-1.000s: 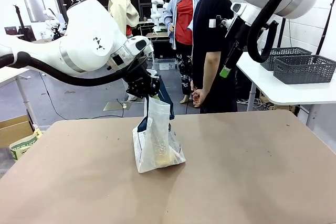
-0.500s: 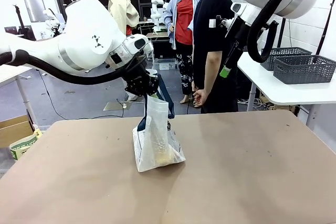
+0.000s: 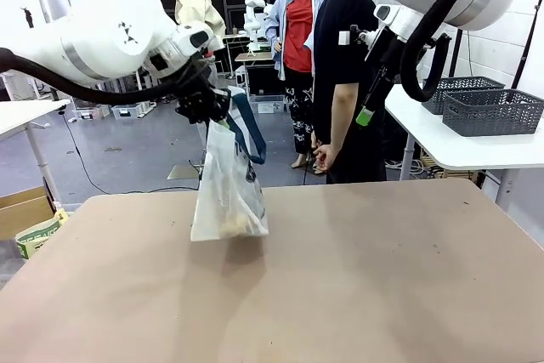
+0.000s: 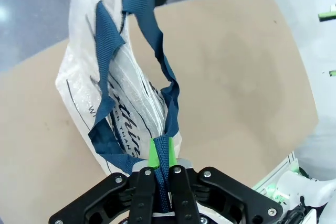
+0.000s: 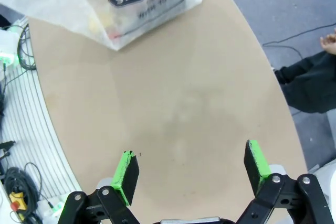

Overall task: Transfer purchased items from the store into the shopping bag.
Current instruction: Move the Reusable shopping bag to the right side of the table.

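The left gripper (image 3: pixel 206 106) is clamped tight on one dark navy strap handle (image 4: pixel 165 129) of the shopping bag (image 3: pixel 226 189), the strap pinched flat between its green pads (image 4: pixel 153 153) in the left wrist view. A second ago the bag sat slumped on the brown table (image 3: pixel 382 278) near its middle, with the gripper just above its mouth; since then the left arm has swung up and toward the robot's left, and the bag now hangs clear of the tabletop, stretched long by its own weight, the second strap loop (image 3: pixel 251 135) drooping free beside it. Through the translucent plastic a yellowish cluster of purchased items (image 3: pixel 236 225) shows at the bottom of the bag, and the right wrist view picks out yellow and red bits (image 5: pixel 107 27) behind the printed wall. The right gripper (image 5: pixel 191 166) hovers high over bare table with its jaws spread wide and nothing between them, unchanged over the last second. A dark grey slotted basket (image 3: pixel 493 110) stands on the white side table at the right, well apart from the bag; what it holds cannot be told. A person in a black shirt (image 3: pixel 344 65) stands at the far edge. With goods inside and the bag lifted away, the transfer looks finished or close to it, and this reads as carrying the packed bag off.
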You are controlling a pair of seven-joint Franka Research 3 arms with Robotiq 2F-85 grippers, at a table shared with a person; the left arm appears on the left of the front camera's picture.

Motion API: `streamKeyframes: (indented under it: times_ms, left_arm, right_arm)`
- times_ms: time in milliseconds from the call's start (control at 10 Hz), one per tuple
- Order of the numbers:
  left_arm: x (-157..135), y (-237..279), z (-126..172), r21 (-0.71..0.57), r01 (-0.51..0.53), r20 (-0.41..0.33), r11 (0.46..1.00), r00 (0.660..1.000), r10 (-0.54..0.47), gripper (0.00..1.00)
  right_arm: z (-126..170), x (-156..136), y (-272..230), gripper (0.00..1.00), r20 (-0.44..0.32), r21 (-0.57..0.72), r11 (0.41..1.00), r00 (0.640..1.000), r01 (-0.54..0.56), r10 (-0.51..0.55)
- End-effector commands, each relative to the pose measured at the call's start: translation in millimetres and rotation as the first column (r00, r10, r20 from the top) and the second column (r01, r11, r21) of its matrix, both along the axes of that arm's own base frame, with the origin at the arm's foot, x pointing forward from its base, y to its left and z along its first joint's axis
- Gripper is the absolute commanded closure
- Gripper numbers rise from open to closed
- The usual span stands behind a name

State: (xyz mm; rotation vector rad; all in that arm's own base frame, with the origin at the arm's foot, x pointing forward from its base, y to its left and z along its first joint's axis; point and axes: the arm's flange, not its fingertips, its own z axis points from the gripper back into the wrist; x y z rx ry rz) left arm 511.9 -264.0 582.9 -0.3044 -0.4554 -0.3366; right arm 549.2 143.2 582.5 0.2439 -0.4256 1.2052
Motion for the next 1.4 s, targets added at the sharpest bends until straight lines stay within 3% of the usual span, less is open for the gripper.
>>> streamKeyframes:
  times_ms: [0,500,1100,1300]
  left_arm:
    - [7,23,24,0.028,-0.043,0.100,0.999,0.994,0.040,1.00]
    - [2,107,45,0.012,-0.070,0.203,0.998,0.977,0.066,1.00]
    - [-29,195,26,-0.014,0.019,0.205,1.000,0.979,-0.015,1.00]
    - [-38,224,25,0.057,0.043,0.221,0.997,0.974,-0.054,1.00]
  right_arm:
    - [1,0,-2,0.00,-0.008,-0.012,1.000,1.000,-0.006,0.006]
    - [1,0,-2,0.00,-0.008,-0.012,1.000,1.000,-0.006,0.006]
    - [1,0,-2,0.00,-0.008,-0.012,1.000,1.000,-0.006,0.006]
    - [1,0,-2,0.00,-0.008,-0.012,1.000,1.000,-0.006,0.006]
